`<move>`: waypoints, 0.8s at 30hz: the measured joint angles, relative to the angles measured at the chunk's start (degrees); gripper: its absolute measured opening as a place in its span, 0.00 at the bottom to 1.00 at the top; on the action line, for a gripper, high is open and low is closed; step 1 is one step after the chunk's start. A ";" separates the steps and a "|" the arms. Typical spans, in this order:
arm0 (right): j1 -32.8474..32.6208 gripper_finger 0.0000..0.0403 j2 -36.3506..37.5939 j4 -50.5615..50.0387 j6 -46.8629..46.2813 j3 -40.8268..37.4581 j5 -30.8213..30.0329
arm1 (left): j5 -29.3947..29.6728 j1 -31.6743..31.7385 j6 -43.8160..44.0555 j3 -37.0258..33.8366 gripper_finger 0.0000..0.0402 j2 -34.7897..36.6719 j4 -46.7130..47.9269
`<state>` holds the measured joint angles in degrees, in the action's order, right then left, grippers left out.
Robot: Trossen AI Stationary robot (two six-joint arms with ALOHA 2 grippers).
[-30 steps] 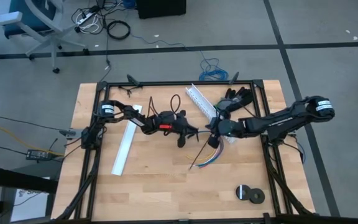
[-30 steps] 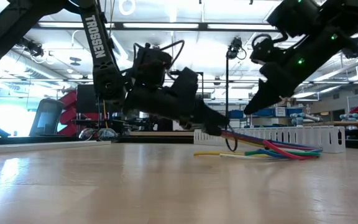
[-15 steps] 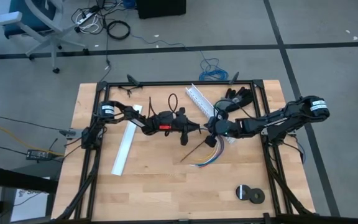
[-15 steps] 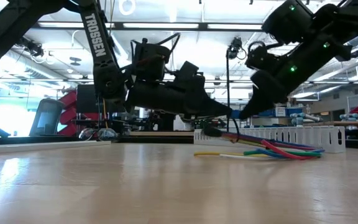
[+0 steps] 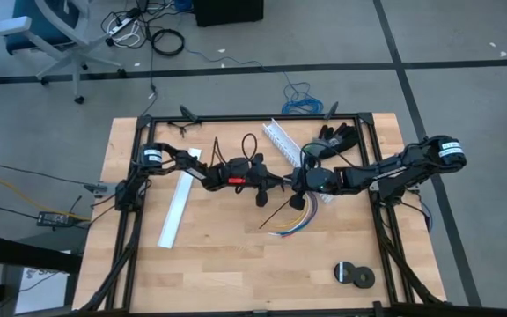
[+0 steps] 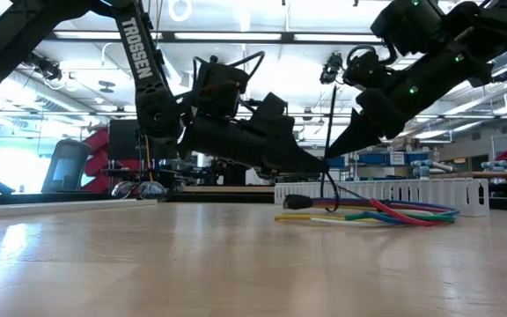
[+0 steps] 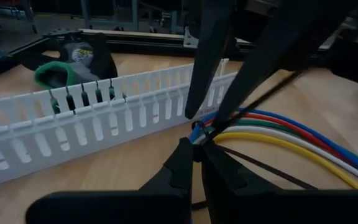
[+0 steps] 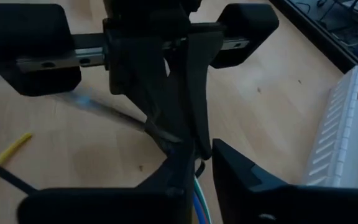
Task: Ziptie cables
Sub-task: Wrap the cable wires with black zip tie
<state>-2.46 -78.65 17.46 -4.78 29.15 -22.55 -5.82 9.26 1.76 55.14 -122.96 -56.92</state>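
Left gripper (image 5: 279, 182) meets our right gripper (image 5: 294, 183) tip to tip at mid-table, above the dark end of the cables (image 5: 290, 224); our left fingers (image 7: 191, 163) sit pressed together on a thin black ziptie (image 7: 263, 172), we think; our right fingers (image 8: 232, 165) stand slightly apart; the cables fan out on the wood beside the white slotted channel (image 5: 286, 146).
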 joint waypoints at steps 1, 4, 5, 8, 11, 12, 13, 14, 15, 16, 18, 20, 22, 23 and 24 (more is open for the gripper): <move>0.00 0.14 0.00 0.03 0.04 0.00 0.00 | 0.00 0.00 0.00 -0.01 0.07 0.00 -0.05; 0.00 0.18 0.00 -0.37 0.52 0.00 0.04 | 0.00 0.00 0.00 -0.01 0.07 0.00 0.08; 0.00 0.20 0.00 -0.47 0.52 0.00 0.04 | 0.00 0.00 0.00 0.01 0.07 0.00 0.08; 0.00 0.23 0.00 -0.86 1.34 0.00 0.07 | 0.00 0.00 0.00 0.01 0.07 0.00 0.08; 0.00 0.24 0.00 -2.42 2.04 0.00 0.44 | 0.17 0.00 0.00 0.01 0.07 0.00 -0.08; 0.00 0.25 -0.02 -2.48 2.07 0.00 0.51 | 0.17 0.02 0.00 0.01 0.07 0.00 -0.18; 0.00 0.24 -0.02 -2.30 2.30 0.00 0.83 | 0.17 0.04 0.00 0.01 0.07 0.00 -0.30; 0.00 0.24 -0.02 -2.20 2.82 0.00 1.33 | 0.17 0.07 0.00 0.01 0.07 0.00 -0.29; 0.00 0.23 -0.02 -2.29 3.32 0.00 1.73 | 0.18 0.07 0.00 0.01 0.07 0.00 -0.29; 0.00 0.23 -0.02 -2.27 3.65 0.00 1.77 | 0.17 0.07 0.00 0.01 0.07 0.00 -0.28; 0.02 0.22 -0.02 -1.76 3.98 0.00 1.70 | 0.17 0.04 0.00 0.01 0.07 0.00 -0.29; 0.24 0.20 -0.02 -0.48 5.17 0.00 1.71 | 0.15 0.04 0.00 0.01 0.07 0.00 -0.27; 0.49 0.19 -0.02 1.21 6.19 0.00 1.66 | 0.15 0.04 0.00 0.01 0.07 0.00 -0.27; 0.70 0.19 -0.02 1.86 6.58 0.00 1.72 | 0.15 0.04 0.02 0.01 0.07 0.00 -0.27; 0.94 0.19 -0.02 2.31 6.82 0.00 1.96 | 0.15 0.04 0.00 0.01 0.07 0.00 -0.25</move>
<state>-1.52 -78.67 19.77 2.05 29.15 -20.58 -5.67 9.30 1.76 55.16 -122.96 -57.17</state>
